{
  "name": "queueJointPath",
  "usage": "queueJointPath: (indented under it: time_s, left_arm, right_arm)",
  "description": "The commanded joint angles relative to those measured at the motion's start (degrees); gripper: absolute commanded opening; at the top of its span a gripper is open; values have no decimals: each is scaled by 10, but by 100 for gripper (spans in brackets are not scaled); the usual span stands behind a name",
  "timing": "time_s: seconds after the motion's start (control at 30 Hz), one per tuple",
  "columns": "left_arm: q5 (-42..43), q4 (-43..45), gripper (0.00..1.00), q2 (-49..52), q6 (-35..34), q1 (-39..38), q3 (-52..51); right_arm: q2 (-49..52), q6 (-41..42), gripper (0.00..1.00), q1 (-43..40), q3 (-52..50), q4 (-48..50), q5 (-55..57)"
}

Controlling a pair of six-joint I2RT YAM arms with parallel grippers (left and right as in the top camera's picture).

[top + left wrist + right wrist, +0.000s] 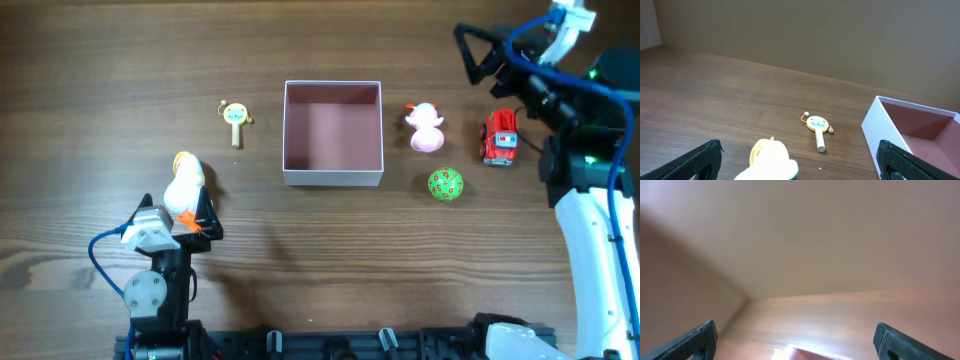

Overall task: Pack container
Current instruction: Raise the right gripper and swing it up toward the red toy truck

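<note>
Left end effector (pixel 178 207) is sitting low over the worktop (pixel 80 120), jaws spread wide and gripping nothing. The white-and-yellow duck (pixel 184 183) is lying below and ahead of its fingers (pixel 697 162). The rattle (pixel 236 117) is lying flat ahead of it and slightly to its right. The container (pixel 333 178) is standing further to that end effector's right, open side up, no toy showing inside.

Right end effector (pixel 482 62) is likewise gaping wide and empty, raised and angled toward the container. Its own camera is catching mostly wall. The pink duck (pixel 426 128) is sitting between it and the container, the red truck (pixel 499 137) close below it, and the green ball (pixel 445 185) beyond those, toward the arm's base.

Likely trouble from here:
- The duck looks rounded and smooth. Jaws closing off-centre could be squeezing it out sideways or tipping it — a grip low on the body seems safer.
- The container walls look thin and light, so a carried toy clipping the rim could be shoving the box across the worktop.
- The ball is probably going to roll at the first nudge.
- Both arms reaching over the container together risk a collision.
</note>
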Motion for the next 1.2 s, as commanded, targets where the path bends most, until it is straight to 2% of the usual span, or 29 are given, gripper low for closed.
queueJointPath:
  time_s: [0.0,0.23,0.43,0.53,0.6,0.7,0.8,1.03,1.17]
  left_arm:
    - [-7,2,100,-4,12,-4,-4]
    - [-7,2,100,-4,12,-4,-4]
    - [-7,2,100,-4,12,-4,-4]
    - [-7,2,100,-4,12,-4,-4]
    - [-7,2,100,-4,12,-4,-4]
    - [-7,2,100,-4,12,-4,-3]
    - [-7,2,100,-4,12,-4,-4]
    - [-7,2,100,-4,12,-4,-4]
    - [-7,2,100,-4,12,-4,-4]
  right_arm:
    - [1,2,100,-27,3,-91,172]
    - [3,5,100,-35,0,-238,326]
    - [3,-11,100,-35,0,-268,262]
    - [3,-33,100,-35,9,-291,264]
    - [3,-57,100,-35,26,-323,281]
    - [3,-83,100,-35,80,-413,369]
    - [3,-86,100,-35,129,-471,411]
    - [3,-84,100,-32,205,-517,399]
    - [4,-116,100,-17,239,-541,429]
